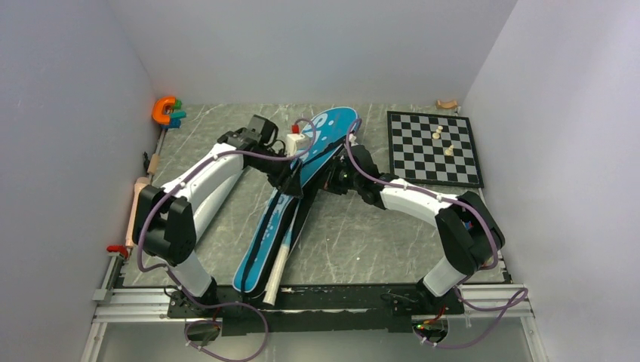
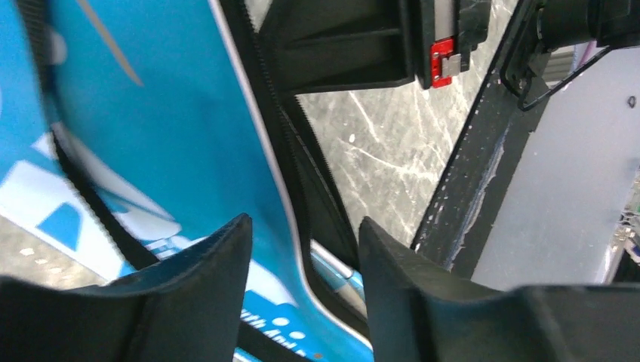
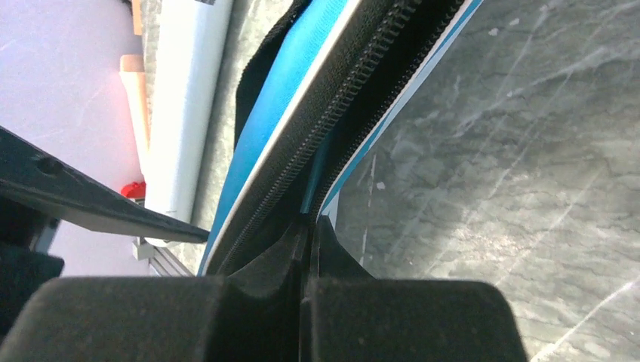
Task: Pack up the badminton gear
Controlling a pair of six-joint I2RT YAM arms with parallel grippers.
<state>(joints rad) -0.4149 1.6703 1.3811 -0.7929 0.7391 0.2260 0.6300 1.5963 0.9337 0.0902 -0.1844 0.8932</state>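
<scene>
The blue racket-shaped bag (image 1: 332, 132) lies diagonally across the middle of the table, its zipper gaping along the right edge. My left gripper (image 1: 290, 181) is open over the bag (image 2: 151, 136), its jaws astride the upper flap's edge without gripping it. A light-blue racket frame (image 2: 343, 273) shows inside the opening. My right gripper (image 1: 336, 179) is at the bag's right side and is shut (image 3: 308, 222) on the zipper edge of the bag (image 3: 302, 68). The long white tube (image 1: 278, 264) lies alongside the bag's narrow end, and it also shows in the right wrist view (image 3: 189, 98). No shuttlecocks show.
A black-and-white chessboard (image 1: 430, 147) with small pale pieces (image 1: 438, 134) sits at the back right. An orange C-shaped toy (image 1: 162, 110) is in the back left corner. Wooden pieces (image 1: 140, 204) lie along the left edge. Walls close in both sides.
</scene>
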